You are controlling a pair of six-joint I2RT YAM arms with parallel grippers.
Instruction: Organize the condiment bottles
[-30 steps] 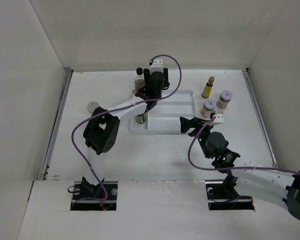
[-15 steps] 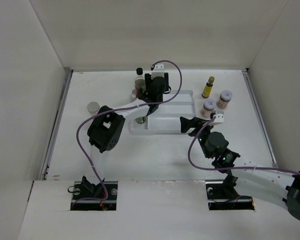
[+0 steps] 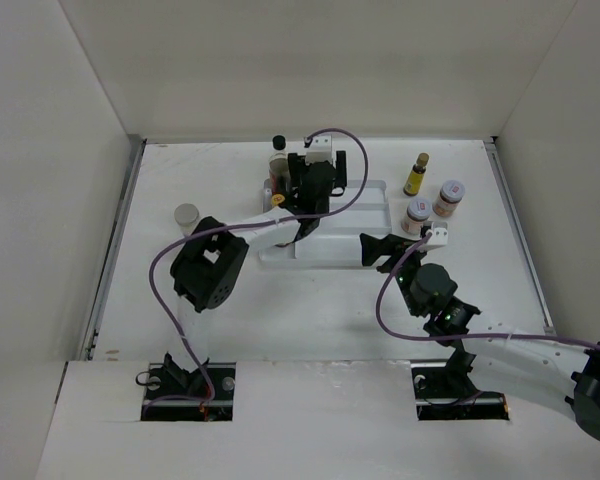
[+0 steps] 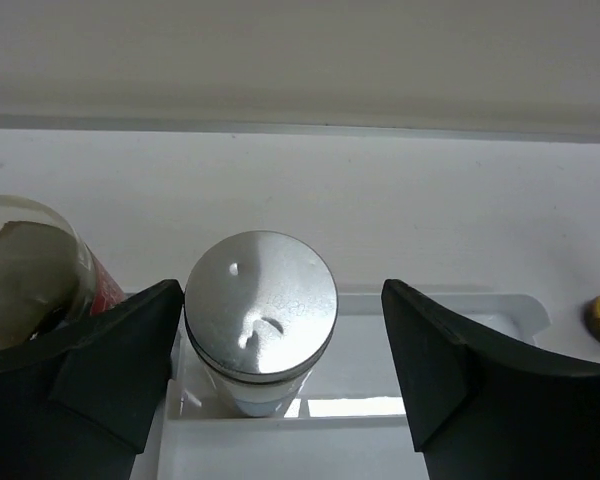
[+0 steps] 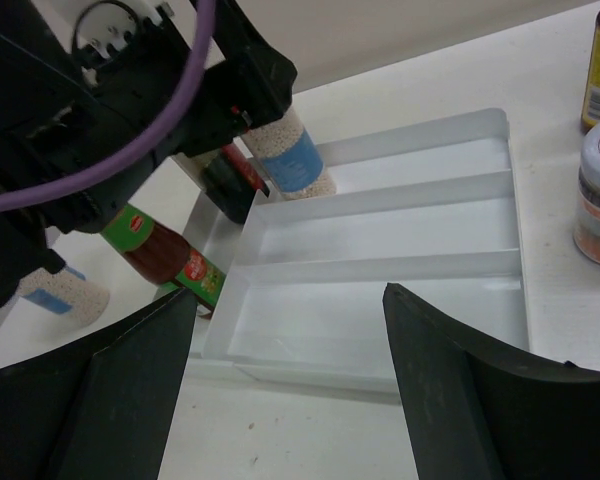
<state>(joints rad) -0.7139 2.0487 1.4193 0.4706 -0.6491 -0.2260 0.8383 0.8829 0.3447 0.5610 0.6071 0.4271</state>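
A white bench (image 3: pixel 280 300) fills the overhead view. Just above its centre lies a white divided plastic tray (image 3: pixel 350 215) with long compartments running left to right.

The left end effector (image 4: pixel 282 295) hangs over the tray's upper left corner. Its fingers are spread wide on either side of a silver-lidded jar of pale granules with a blue label (image 4: pixel 260 305). The finger on the frame's left is just beside the lid and the other is well apart, so the jar is not gripped. The jar stands upright at the left end of the tray's farthest compartment.

The right end effector (image 5: pixel 288 295) hovers at the tray's lower right edge. Its fingers are parted and hold nothing.

A tall dark-liquid bottle with a black cap (image 3: pixel 278 152) stands inside the tray's upper left corner. A red-and-green labelled bottle (image 5: pixel 165 250) stands inside the tray's left end. A pale-lidded jar with a blue label (image 3: pixel 186 214) stands alone at the left of the bench.

Two spice jars with pale lids (image 3: pixel 448 198) stand close together just right of the tray. Above them, at the upper right, is a tiny yellow bottle with a dark cap (image 3: pixel 416 175).
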